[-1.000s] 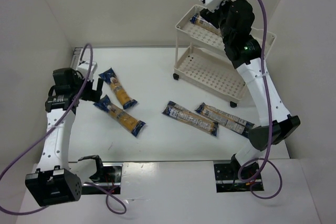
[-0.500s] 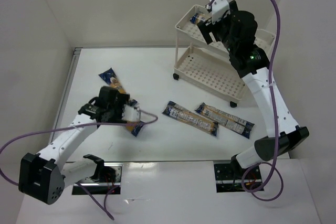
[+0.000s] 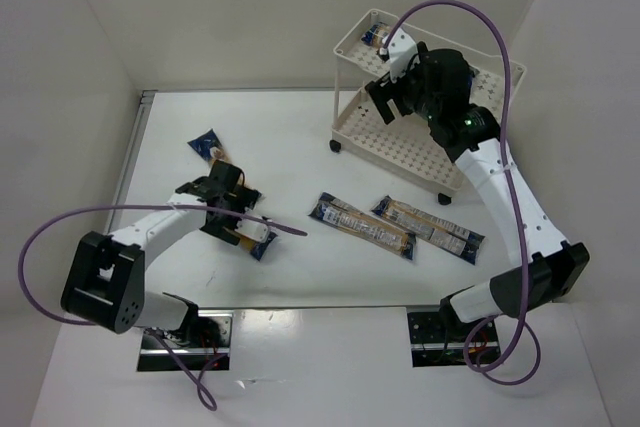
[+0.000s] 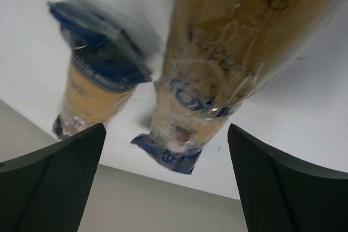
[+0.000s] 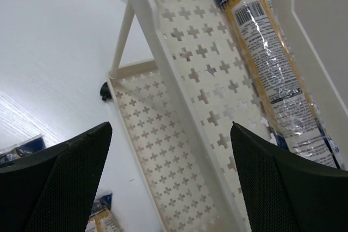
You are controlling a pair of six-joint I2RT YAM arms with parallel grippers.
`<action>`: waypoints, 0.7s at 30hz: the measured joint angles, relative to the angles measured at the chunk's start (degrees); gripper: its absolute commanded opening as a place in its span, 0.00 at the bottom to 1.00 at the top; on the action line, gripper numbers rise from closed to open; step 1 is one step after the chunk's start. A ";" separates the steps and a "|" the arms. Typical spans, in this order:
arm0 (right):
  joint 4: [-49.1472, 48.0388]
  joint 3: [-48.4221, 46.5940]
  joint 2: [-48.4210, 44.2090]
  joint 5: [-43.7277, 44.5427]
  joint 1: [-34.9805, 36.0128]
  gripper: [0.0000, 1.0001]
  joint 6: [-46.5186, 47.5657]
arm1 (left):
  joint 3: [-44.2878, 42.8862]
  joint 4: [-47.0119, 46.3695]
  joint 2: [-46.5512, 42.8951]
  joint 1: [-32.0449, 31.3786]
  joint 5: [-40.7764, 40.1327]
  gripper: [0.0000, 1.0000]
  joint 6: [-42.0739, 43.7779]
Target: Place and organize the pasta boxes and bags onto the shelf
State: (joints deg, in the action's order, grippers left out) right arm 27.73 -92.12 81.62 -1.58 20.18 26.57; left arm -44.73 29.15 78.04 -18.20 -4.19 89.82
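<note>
Five blue-ended pasta packets show. One lies on the shelf's top tray, seen in the right wrist view. Two lie mid-table. One lies at the far left. My left gripper is open, low over the fifth packet. In the left wrist view this packet lies between the open jaws, with the other packet beside it. My right gripper is open and empty above the shelf's front rim.
White walls close in the table at the left, back and right. The shelf's lower tray holds nothing that shows. A dark wheel marks its corner. Purple cables loop off both arms.
My left arm has swung in and come down over the packet at the left. My right gripper has drawn back and down from the top tray, where a packet now lies.
</note>
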 measured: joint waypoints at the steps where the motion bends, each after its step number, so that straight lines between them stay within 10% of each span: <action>1: 0.09 0.00 0.00 -0.63 0.00 0.94 -0.15 | -0.07 0.22 0.79 0.00 -0.11 1.00 0.04; 15: 0.63 0.63 1.99 -3.67 0.00 0.95 -0.83 | -5.99 4.24 14.78 -0.11 -3.04 0.97 -4.68; 19: 0.63 0.66 2.27 -3.82 0.00 0.90 -1.05 | -5.88 3.30 15.54 -0.09 -4.20 0.62 -6.19; 20: 0.57 0.66 2.23 -3.82 0.00 0.87 -1.16 | -4.74 2.62 14.86 -0.33 -4.61 0.28 -5.95; 21: 0.55 0.68 2.21 -3.80 0.00 0.81 -1.25 | -3.30 1.40 13.92 -0.48 -5.07 0.18 -5.51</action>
State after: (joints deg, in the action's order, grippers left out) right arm 28.27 -91.44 83.83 -5.39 20.18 25.32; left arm -48.03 30.55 91.96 -18.68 -9.26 84.31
